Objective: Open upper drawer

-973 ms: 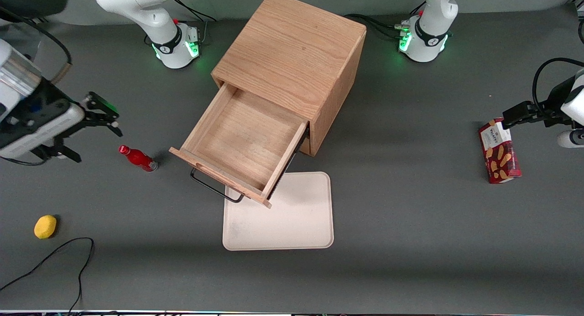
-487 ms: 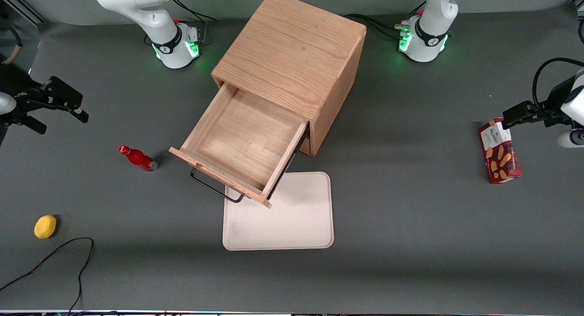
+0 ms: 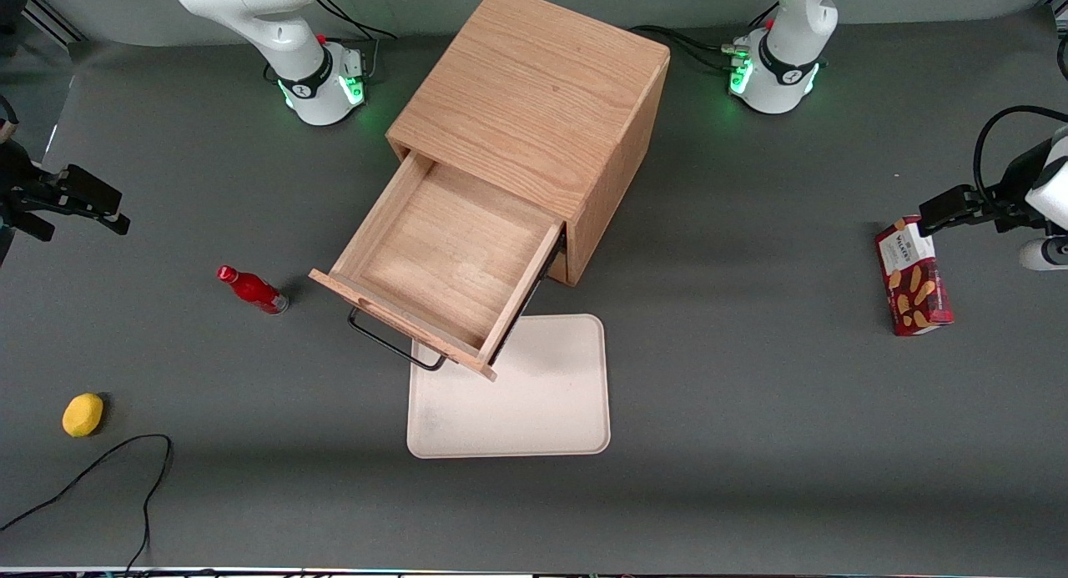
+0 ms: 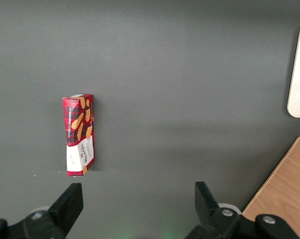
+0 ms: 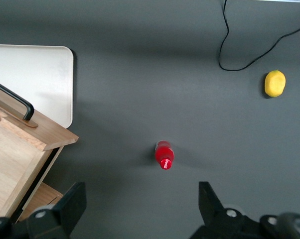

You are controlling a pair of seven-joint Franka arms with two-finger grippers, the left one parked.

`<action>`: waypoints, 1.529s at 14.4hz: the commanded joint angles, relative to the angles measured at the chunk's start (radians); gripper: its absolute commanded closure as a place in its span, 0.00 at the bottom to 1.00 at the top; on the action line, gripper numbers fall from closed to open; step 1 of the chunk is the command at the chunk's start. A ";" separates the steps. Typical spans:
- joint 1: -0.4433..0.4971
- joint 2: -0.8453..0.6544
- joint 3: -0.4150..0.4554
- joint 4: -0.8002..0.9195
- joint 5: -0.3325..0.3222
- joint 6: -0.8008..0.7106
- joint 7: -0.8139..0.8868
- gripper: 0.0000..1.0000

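Note:
The upper drawer (image 3: 442, 261) of the light-oak cube cabinet (image 3: 534, 94) stands pulled far out, and its inside is bare wood. Its thin black bar handle (image 3: 396, 344) hangs over the edge of the cream tray (image 3: 542, 394). My gripper (image 3: 83, 226) hovers over the mat toward the working arm's end of the table, well apart from the drawer. It is open with nothing between its fingers. In the right wrist view the red bottle shows on the mat beyond the fingertips, with the drawer's front corner (image 5: 45, 137) and the handle (image 5: 13, 99) beside it.
A small red bottle (image 3: 250, 290) stands on the mat between the gripper and the drawer. A yellow lemon-like thing (image 3: 83, 414) and a black cable (image 3: 100, 469) lie nearer the front camera. A red biscuit box (image 3: 914, 278) lies toward the parked arm's end.
My gripper has drawn back from the red bottle and the drawer toward the working arm's end of the table. The drawer, bottle and tray have not moved.

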 commanded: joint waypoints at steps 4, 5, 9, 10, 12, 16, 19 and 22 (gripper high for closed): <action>0.001 0.003 0.003 0.022 -0.011 0.010 0.040 0.00; 0.004 0.001 0.003 0.016 -0.006 0.013 0.040 0.00; 0.022 -0.007 -0.003 -0.034 0.004 0.080 0.040 0.00; 0.029 -0.005 -0.014 -0.035 0.004 0.082 0.040 0.00; 0.035 -0.005 -0.019 -0.035 0.004 0.085 0.041 0.00; 0.018 -0.001 -0.017 -0.031 0.003 0.077 0.041 0.00; -0.004 0.006 -0.011 -0.003 0.004 0.071 0.040 0.00; -0.001 0.004 -0.010 -0.001 0.003 0.068 0.040 0.00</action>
